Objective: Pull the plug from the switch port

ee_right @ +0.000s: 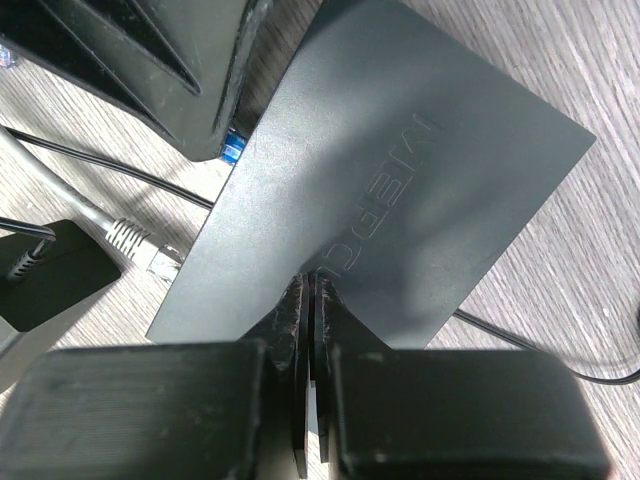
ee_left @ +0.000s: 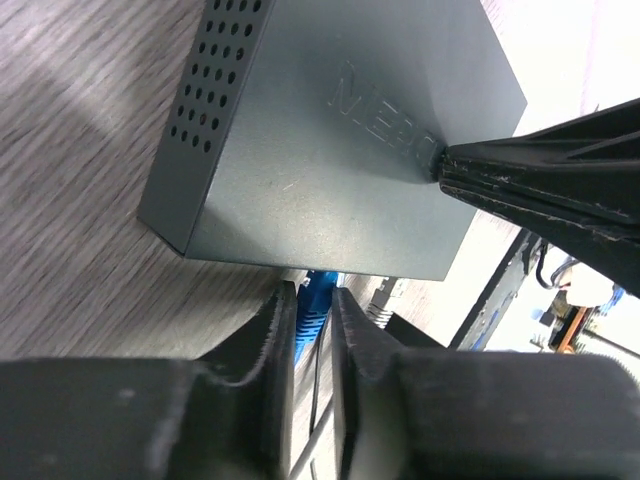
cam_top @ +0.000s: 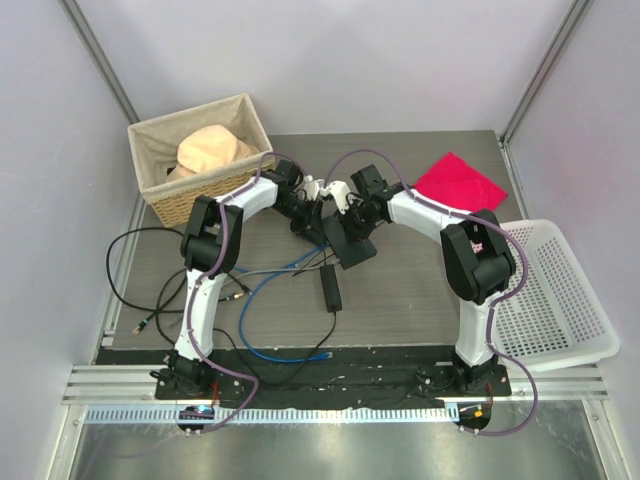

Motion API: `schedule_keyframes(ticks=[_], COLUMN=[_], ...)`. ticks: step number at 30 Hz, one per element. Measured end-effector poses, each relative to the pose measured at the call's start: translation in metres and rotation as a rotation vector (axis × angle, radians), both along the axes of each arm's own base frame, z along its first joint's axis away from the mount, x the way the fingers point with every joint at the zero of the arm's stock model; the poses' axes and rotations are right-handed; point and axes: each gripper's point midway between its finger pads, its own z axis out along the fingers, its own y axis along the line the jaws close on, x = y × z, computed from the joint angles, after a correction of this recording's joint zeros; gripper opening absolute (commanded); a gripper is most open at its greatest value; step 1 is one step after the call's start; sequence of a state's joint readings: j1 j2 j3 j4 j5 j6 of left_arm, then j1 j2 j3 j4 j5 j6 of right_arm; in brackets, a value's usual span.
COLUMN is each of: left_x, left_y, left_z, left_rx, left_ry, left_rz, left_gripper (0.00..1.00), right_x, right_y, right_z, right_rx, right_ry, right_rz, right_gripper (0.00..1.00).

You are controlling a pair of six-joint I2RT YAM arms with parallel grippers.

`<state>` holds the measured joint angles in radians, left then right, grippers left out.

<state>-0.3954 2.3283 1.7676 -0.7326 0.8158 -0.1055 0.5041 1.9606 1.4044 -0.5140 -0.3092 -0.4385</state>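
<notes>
Plug [ee_left: 308, 325], blue, sat clamped in the left tool [ee_left: 312, 292], right where it met the socket edge of the switch [ee_right: 390, 180]. No gap showed between plug and port, so I judged it not yet out. The right tool [ee_right: 310, 290] had its fingers [ee_right: 298, 310] closed flat against each other, holding nothing. Their tips pressed down on the switch's top face beside the raised lettering, apparently as a hold-down. The switch lay flat near the middle of the tabletop [cam_top: 420, 290], between the two arms, with the narrow adapter brick [cam_top: 330, 288] just near of it. A grey cable's connector [ee_right: 150, 255] lay loose on the tabletop beside the socket edge, not in a port as far as could be seen. The step in hand looked like the pull itself: grip made, box pinned. The next move likely called for a straight draw along the port's axis, away from the switch, while the right tool bore down so the box did not slide along. Whether the latch tab was pressed could not be seen.
</notes>
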Motion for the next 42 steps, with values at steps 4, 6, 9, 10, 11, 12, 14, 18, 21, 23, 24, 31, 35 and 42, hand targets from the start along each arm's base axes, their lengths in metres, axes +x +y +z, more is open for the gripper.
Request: schedule_keyframes(ticks=[4, 6, 9, 10, 11, 12, 14, 18, 21, 23, 24, 31, 35, 42], left_x=[0.0002, 0.0007, 0.0005, 0.0005, 0.0003, 0.0001, 0.0001, 0.0004, 0.0012, 0.0017, 0.0022, 0.0062, 0.0069, 0.0061], left_y=[0.0004, 0.0010, 0.0010, 0.0008, 0.0006, 0.0004, 0.0005, 0.0007, 0.0017, 0.0018, 0.0017, 0.0038, 0.0025, -0.0038], left_z=[0.0004, 0.0003, 0.0003, 0.0004, 0.0004, 0.0004, 0.0007, 0.0013, 0.0017, 0.0028, 0.0043, 0.0039, 0.0025, 0.0021], left_rx=[0.023, 0.031, 0.037, 0.037, 0.037, 0.037, 0.037, 0.039, 0.033, 0.018, 0.009, -0.021, -0.037, -0.045], left_ry=[0.011, 0.012, 0.014, 0.014, 0.014, 0.014, 0.015, 0.012, 0.011, 0.022, 0.030, 0.072, 0.091, 0.092], left_rz=[0.015, 0.020, 0.022, 0.022, 0.021, 0.021, 0.021, 0.019, 0.019, 0.023, 0.029, 0.059, 0.061, 0.045], left_gripper=[0.10, 0.05, 0.00, 0.00, 0.00, 0.00, 0.00, 0.23, 0.40, 0.43, 0.43, 0.38, 0.36, 0.30], right_x=[-0.0001, -0.0001, 0.0000, 0.0001, 0.0001, 0.0002, 0.0003, 0.0002, 0.0001, 0.0000, -0.0002, -0.0006, -0.0008, -0.0006], right_y=[0.0000, 0.0001, 0.0001, 0.0001, 0.0002, 0.0002, 0.0002, 0.0003, 0.0003, 0.0001, 0.0002, 0.0001, 0.0004, 0.0005], right_z=[-0.0003, -0.0003, -0.0003, -0.0001, -0.0005, -0.0002, -0.0001, -0.0001, 0.0000, -0.0003, -0.0003, -0.0007, -0.0009, -0.0008], right_rx=[0.000, 0.000, 0.000, 0.000, -0.001, -0.001, -0.001, -0.001, -0.002, -0.003, -0.004, -0.011, -0.017, -0.025], right_ry=[0.001, 0.001, 0.001, 0.001, 0.002, 0.002, 0.003, 0.003, 0.003, 0.004, 0.004, 0.001, -0.002, -0.005], right_rz=[0.000, 0.000, 0.000, 0.000, 0.000, 0.000, 0.000, 0.000, 0.001, 0.000, 0.000, 0.001, 0.003, 0.003], right_gripper=[0.01, 0.01, 0.01, 0.01, 0.01, 0.01, 0.01, 0.01, 0.01, 0.01, 0.01, 0.01, 0.01, 0.01])
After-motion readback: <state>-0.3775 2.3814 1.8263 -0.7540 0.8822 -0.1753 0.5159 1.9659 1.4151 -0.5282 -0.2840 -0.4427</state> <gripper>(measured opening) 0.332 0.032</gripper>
